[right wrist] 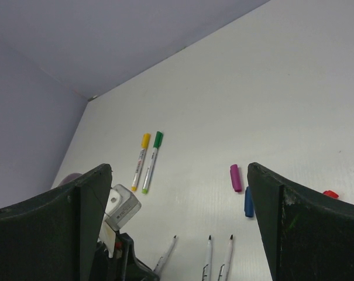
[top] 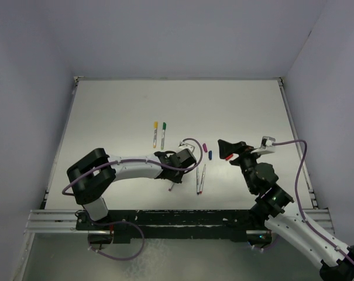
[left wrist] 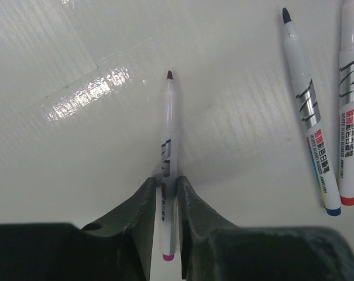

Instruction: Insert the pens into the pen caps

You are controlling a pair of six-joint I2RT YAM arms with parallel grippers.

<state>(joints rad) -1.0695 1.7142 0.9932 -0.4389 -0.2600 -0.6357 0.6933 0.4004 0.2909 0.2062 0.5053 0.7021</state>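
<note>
My left gripper is shut on the rear half of an uncapped pen with a magenta end, low at the table; it also shows in the top view. Two more uncapped pens, blue-ended and red-ended, lie side by side to its right. A magenta cap, a blue cap and a red cap lie loose. My right gripper is wide open and empty, above the table next to the caps.
A yellow-capped pen and a green-capped pen lie side by side farther back, left of centre. A strip of clear tape sticks to the table. Grey walls enclose the table on three sides.
</note>
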